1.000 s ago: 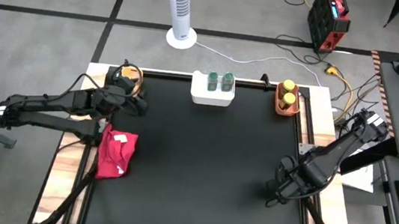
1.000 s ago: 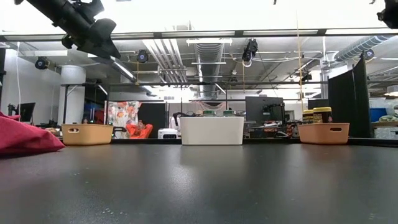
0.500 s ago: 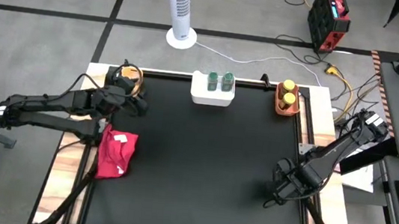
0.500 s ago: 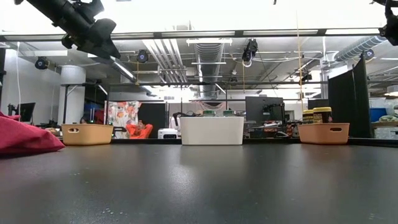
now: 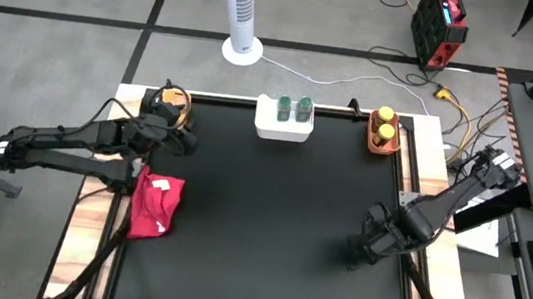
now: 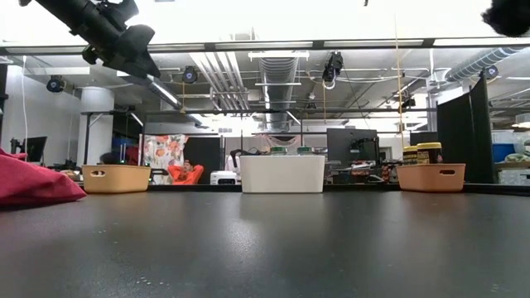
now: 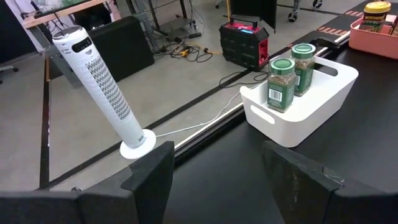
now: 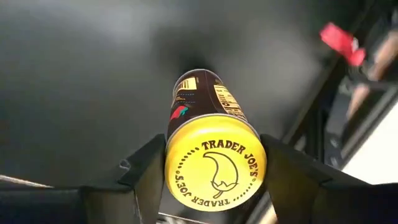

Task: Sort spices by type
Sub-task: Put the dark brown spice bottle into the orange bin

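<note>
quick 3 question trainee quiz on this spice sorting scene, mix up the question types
1. True or false: the white rectangular plastic tray holds two green-lidded spice jars.
2. Which gripper has a yellow-lidded dark spice jar between its fingers?
A. left gripper
B. right gripper
C. neither
3. Fill in: the orange rectangular tray at the table's far right corner holds two jars with ____ lids.

Key
1. True; both stand upright side by side.
2. B; the left gripper is empty, near the crumpled red cloth.
3. Yellow.
</note>
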`<state>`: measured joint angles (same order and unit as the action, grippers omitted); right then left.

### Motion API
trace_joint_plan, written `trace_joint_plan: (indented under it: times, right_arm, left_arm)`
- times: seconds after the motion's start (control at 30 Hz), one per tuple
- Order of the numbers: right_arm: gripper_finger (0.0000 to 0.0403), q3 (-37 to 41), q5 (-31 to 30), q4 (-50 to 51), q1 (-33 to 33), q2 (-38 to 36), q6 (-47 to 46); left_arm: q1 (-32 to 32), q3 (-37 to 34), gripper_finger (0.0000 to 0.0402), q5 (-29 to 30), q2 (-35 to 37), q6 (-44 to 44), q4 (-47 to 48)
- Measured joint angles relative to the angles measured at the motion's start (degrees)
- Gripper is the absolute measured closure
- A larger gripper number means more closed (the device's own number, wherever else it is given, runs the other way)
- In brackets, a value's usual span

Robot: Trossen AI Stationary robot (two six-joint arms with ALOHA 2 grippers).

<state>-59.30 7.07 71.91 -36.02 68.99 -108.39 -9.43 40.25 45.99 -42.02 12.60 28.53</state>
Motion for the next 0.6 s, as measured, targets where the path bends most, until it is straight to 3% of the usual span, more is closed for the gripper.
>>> trace_joint_plan:
  times: [0.2, 0.4, 0.6]
  right_arm:
    - [0.0187, -10.45, -7.67, 1.84, 13.37, 0.15, 14.74]
    - [0.0187, -21.84, -8.97, 6.71, 35.56, 4.21, 38.87]
    - [0.0187, -34.63, -10.55, 7.73, 56.91, 13.76, 61.06]
  left_arm:
    - [0.00, 0.02, 0.0175, 0.00, 0.00, -0.87, -0.63]
    - [0.00, 0.02, 0.0175, -0.01, 0.00, -2.45, -0.90]
    - [0.00, 0.04, 0.0175, 0.01, 0.11, -3.57, -0.86]
